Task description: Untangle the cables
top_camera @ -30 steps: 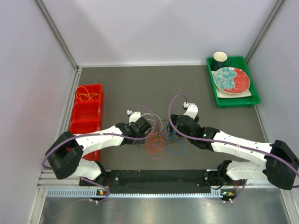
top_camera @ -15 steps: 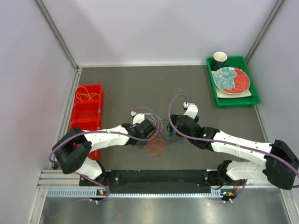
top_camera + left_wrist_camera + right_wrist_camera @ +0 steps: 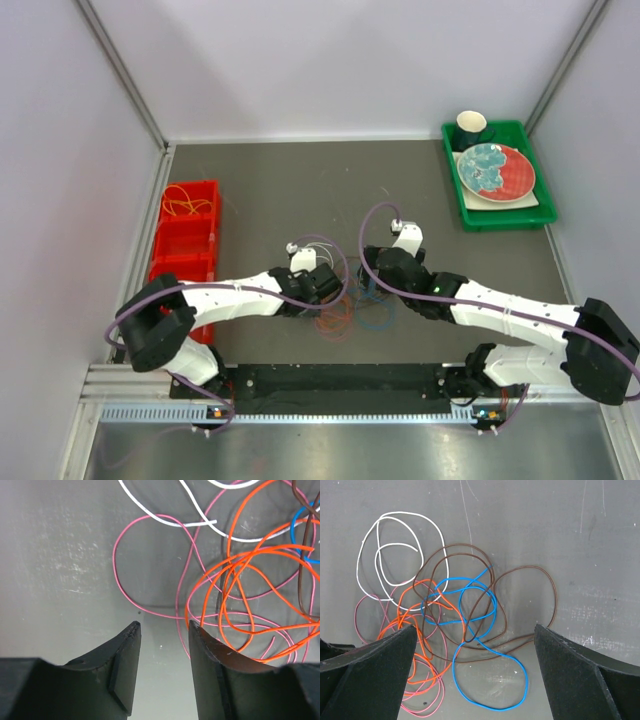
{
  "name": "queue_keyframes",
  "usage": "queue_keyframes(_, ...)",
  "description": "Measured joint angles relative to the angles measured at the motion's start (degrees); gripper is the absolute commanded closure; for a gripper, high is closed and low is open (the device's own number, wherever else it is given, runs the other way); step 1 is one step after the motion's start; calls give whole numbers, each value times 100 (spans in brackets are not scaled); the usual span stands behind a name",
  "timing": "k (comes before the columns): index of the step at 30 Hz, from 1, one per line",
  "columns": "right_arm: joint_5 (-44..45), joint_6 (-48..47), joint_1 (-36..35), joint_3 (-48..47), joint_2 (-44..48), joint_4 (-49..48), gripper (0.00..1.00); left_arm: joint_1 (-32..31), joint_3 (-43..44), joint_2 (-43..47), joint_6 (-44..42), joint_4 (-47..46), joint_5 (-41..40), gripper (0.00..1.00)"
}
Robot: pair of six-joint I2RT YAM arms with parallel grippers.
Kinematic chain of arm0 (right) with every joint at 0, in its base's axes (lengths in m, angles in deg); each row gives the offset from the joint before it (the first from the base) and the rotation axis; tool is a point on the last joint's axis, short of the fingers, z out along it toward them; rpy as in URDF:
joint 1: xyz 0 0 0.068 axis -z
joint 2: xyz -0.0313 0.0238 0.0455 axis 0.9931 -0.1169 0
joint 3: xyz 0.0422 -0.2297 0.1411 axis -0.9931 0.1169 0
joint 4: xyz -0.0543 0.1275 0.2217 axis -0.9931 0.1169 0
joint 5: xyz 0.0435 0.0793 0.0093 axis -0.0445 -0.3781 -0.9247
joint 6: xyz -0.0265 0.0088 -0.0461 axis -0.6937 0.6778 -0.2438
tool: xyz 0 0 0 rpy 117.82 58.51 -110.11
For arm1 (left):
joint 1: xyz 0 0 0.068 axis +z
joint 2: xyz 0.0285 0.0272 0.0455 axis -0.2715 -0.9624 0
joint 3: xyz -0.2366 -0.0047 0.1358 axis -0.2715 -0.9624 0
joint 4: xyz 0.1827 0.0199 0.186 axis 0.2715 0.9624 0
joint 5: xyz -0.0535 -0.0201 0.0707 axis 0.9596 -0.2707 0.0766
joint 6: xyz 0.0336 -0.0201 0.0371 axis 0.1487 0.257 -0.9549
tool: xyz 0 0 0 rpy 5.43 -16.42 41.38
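The cables lie in one tangle [image 3: 348, 303] on the grey table between both arms. In the left wrist view I see a pink loop [image 3: 115, 555], orange loops [image 3: 250, 556], a white wire [image 3: 165, 522], a brown wire [image 3: 300, 580] and a bit of blue [image 3: 300, 517]. My left gripper [image 3: 162, 627] is open with a narrow gap and empty, low at the tangle's left edge [image 3: 325, 290], with pink wire just beyond its tips. My right gripper [image 3: 475, 627] is wide open and empty above the tangle [image 3: 372, 272]. Under it lie white [image 3: 359, 565], brown [image 3: 554, 595], blue [image 3: 525, 680], orange [image 3: 420, 630] and pink [image 3: 440, 700] loops.
A red compartment bin [image 3: 185, 245] stands at the left, with an orange-yellow wire [image 3: 185, 205] in its far compartment. A green tray [image 3: 497, 215] at the back right holds a plate [image 3: 495, 170] and a dark cup [image 3: 471, 127]. Walls enclose the table.
My left gripper has moved right and slightly nearer, up to the left edge of the tangle. The right arm and the cables have not visibly moved.
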Motion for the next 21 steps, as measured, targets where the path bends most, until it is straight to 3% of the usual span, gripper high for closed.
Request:
queue_keyframes(6, 0, 0, 0, 0, 0, 26, 1, -46, 9, -240, 101, -33, -11, 53)
queue_keyframes(12, 0, 0, 0, 0, 0, 55, 1, -46, 7, -264, 114, -118, -7, 64)
queue_keyframes(16, -2, 0, 0, 0, 0, 85, 1, -46, 7, -282, 153, -173, -9, 66)
queue_keyframes(19, -2, 0, 0, 0, 0, 85, 1, -46, -2, -282, 225, -175, -13, 77)
queue_keyframes(20, -2, 0, 0, 0, 0, 85, 1, -46, -4, -280, 243, -179, -26, 89)
queue_keyframes(21, -2, 0, 0, 0, 0, 85, 1, -46, -9, -280, 254, -186, -42, 94)
